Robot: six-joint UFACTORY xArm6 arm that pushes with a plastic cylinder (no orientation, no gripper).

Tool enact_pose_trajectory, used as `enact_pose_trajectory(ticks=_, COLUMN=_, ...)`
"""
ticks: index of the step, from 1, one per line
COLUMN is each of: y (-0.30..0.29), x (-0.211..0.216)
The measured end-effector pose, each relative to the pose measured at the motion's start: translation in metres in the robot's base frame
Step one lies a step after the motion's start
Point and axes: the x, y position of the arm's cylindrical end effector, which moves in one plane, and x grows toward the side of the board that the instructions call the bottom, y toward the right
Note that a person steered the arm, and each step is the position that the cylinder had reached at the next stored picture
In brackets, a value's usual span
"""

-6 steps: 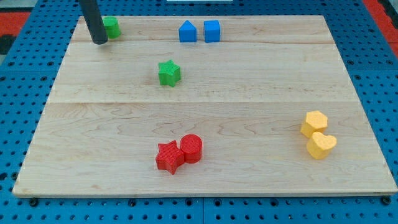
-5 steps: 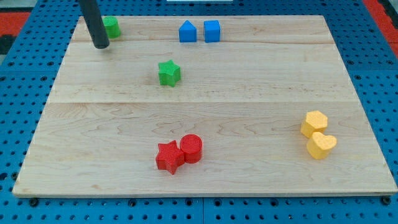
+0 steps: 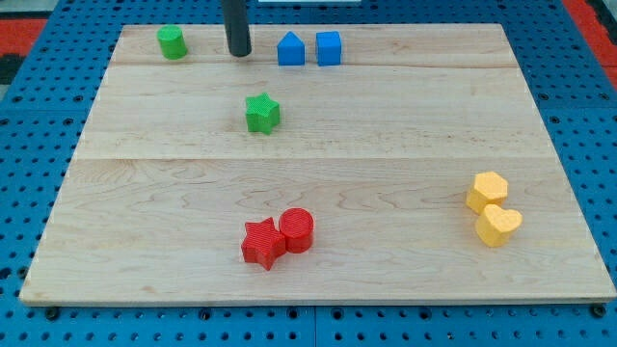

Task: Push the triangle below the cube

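A blue triangle-topped block [image 3: 290, 49] sits near the view's top, with a clear gap between it and the blue cube [image 3: 329, 47] on its right. My tip [image 3: 238, 53] rests on the board just left of the blue triangle block, with a small gap between them. The rod rises out of the view's top.
A green cylinder [image 3: 173, 41] stands at the top left. A green star [image 3: 261, 113] lies below my tip. A red star [image 3: 261, 242] and red cylinder [image 3: 297, 229] touch at the bottom middle. A yellow hexagon [image 3: 487, 191] and yellow heart [image 3: 498, 225] sit at the right.
My tip has moved right, from beside the green cylinder to just left of the blue triangle block. The green cylinder is now fully in sight. No block has moved.
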Motion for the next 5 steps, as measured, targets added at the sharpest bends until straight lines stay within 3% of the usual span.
enact_pose_trajectory(ticks=1, y=0.058, x=-0.008)
enact_pose_trajectory(ticks=2, y=0.108, x=0.032)
enact_pose_trajectory(ticks=3, y=0.117, x=0.057)
enact_pose_trajectory(ticks=5, y=0.104, x=-0.011)
